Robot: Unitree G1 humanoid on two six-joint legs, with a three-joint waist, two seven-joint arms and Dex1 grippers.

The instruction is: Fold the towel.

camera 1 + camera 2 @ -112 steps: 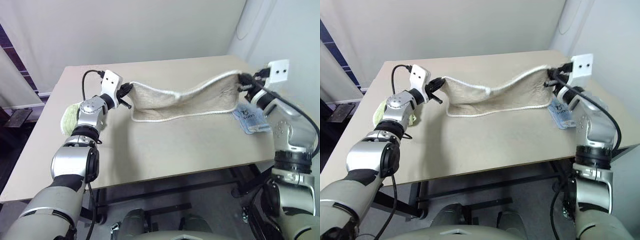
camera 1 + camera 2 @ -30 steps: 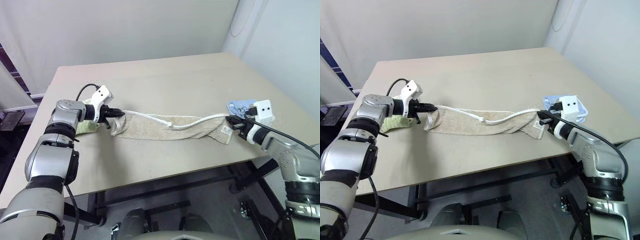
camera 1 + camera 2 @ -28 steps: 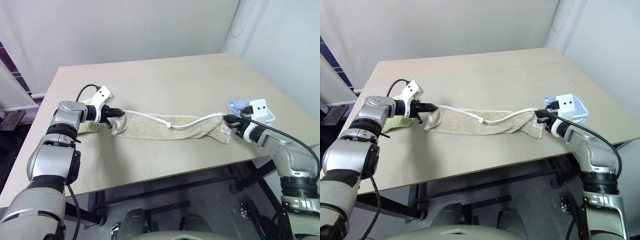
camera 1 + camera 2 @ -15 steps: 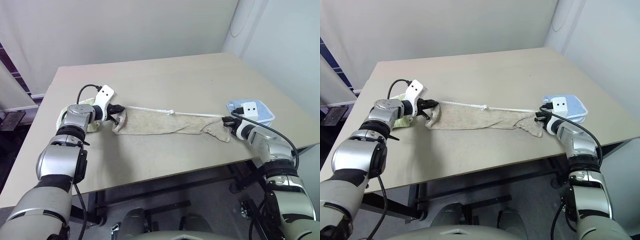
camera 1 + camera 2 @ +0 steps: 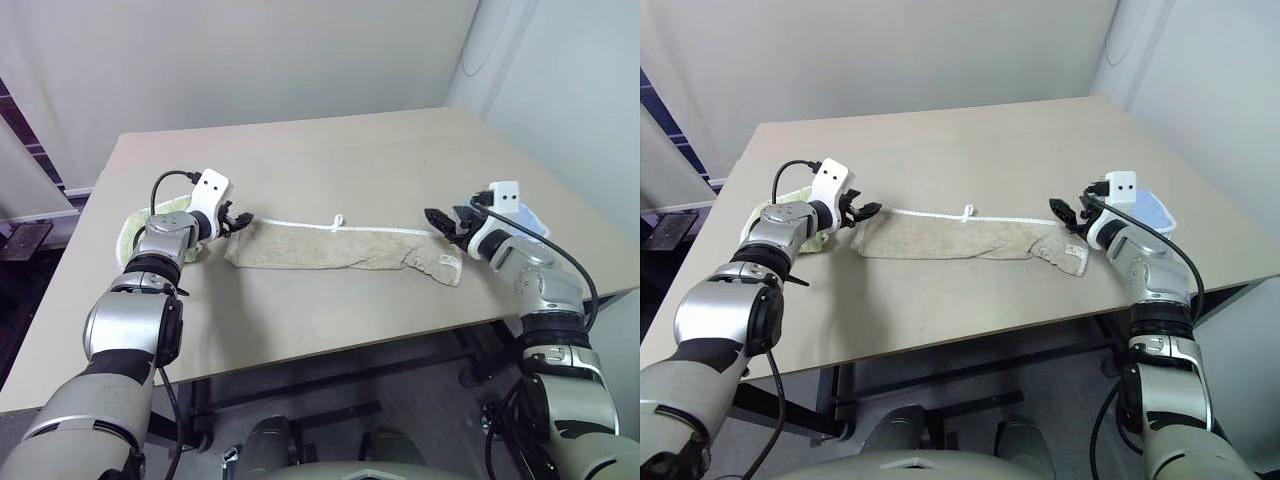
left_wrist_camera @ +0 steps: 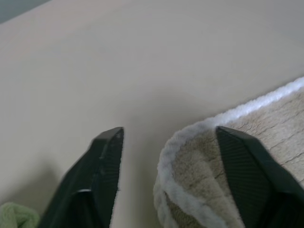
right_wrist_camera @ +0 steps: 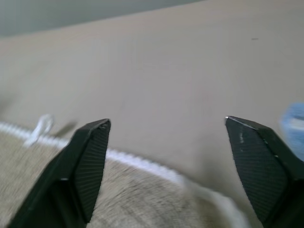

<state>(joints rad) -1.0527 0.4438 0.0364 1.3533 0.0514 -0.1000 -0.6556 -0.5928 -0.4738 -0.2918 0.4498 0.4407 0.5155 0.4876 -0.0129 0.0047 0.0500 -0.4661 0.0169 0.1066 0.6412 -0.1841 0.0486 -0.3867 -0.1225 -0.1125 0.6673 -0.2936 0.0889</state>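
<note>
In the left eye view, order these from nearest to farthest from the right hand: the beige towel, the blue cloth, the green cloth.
From the right hand:
1. Beige towel, its end lying just under the hand.
2. Blue cloth, behind the wrist near the table's right edge.
3. Green cloth, far across the table by the left hand.

No text, label, brand, number or sign could be read anywhere in these pictures. The towel (image 5: 340,250) on the tabletop (image 5: 330,160) carried a small pale tag or print near its right end, too small to make out any letters.
</note>
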